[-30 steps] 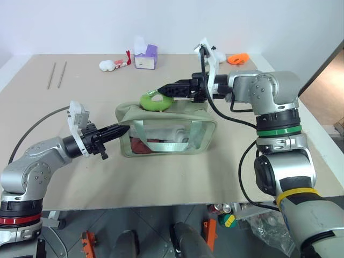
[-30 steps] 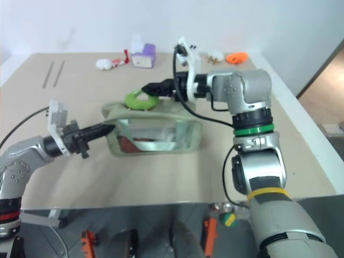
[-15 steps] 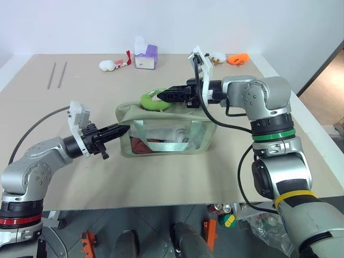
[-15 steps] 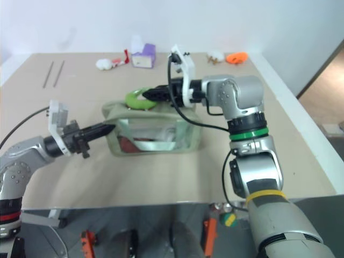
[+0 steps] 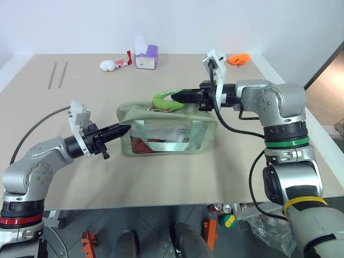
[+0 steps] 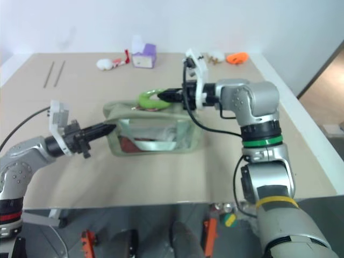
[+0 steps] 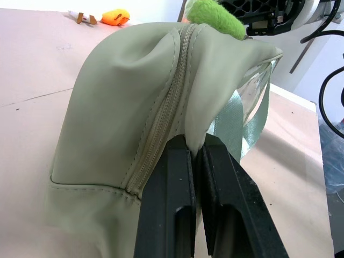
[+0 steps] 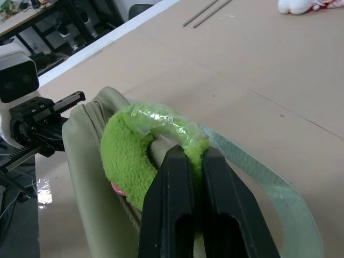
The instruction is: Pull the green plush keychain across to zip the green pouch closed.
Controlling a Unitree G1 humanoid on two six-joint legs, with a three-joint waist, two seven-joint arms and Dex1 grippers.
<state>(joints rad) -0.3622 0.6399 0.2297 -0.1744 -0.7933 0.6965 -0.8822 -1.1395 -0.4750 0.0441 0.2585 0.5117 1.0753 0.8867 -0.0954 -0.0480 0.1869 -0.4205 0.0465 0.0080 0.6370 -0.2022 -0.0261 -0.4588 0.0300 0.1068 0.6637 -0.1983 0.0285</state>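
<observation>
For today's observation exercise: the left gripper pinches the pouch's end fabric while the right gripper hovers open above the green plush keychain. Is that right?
Not quite. The right gripper is shut on the green plush keychain, as the right wrist view shows. The left gripper does pinch the green pouch.

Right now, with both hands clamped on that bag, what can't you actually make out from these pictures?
- The zipper slider: in the right wrist view, the lime-green plush ring keychain and the right hand cover it.
- How far the pale sage-green fabric pouch is zipped: in the left wrist view, its top runs out of sight behind the keychain.
- The red thing inside: blurred behind the clear window, left eye view.
- The left hand pinches fabric.
</observation>
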